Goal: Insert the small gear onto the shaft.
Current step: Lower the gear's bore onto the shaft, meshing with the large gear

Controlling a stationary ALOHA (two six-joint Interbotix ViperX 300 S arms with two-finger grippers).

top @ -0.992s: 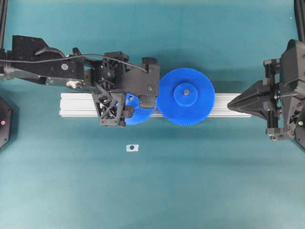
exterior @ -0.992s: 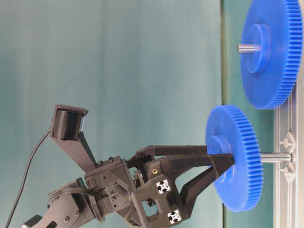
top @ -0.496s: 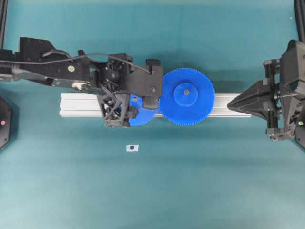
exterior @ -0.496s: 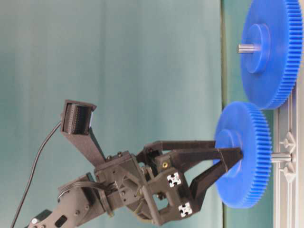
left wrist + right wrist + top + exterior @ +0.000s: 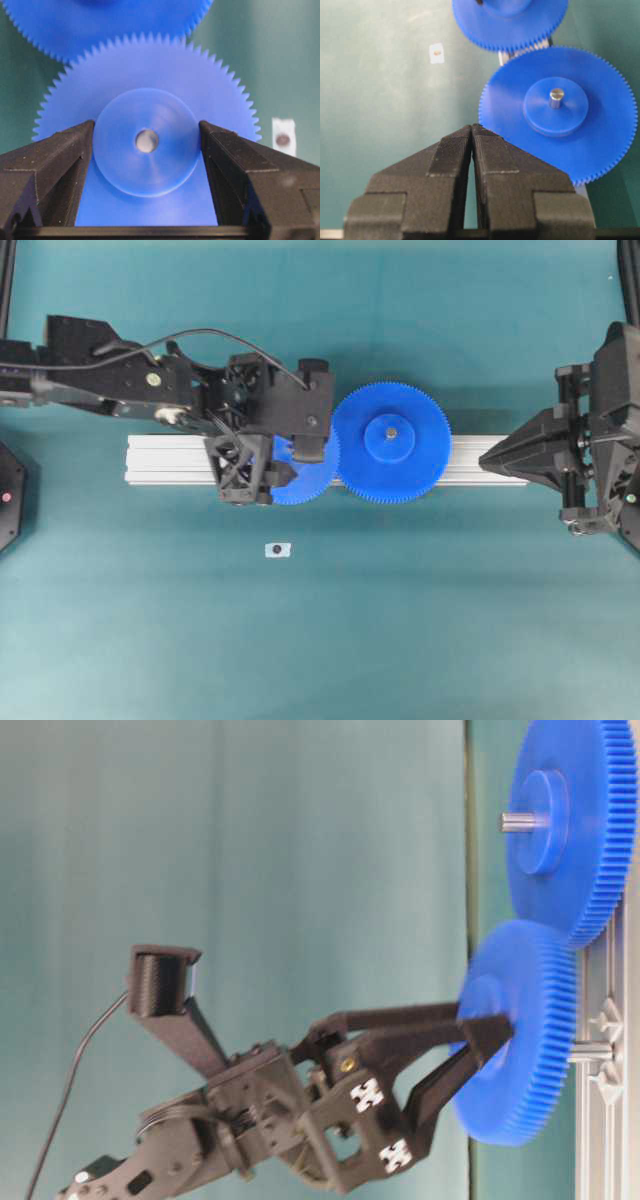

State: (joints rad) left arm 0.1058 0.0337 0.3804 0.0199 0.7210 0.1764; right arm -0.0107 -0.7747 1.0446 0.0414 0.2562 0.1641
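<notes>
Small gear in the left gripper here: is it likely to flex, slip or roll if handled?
Probably stiff: the small gear looks like thick moulded plastic and keeps its flat shape in the left gripper. The grip may slip somewhat, since the fingers meet only the smooth round hub. Set free on its edge it would likely roll; laid flat it should stay put.

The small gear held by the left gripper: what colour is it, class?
Blue. The small gear shows best in the left wrist view.
</notes>
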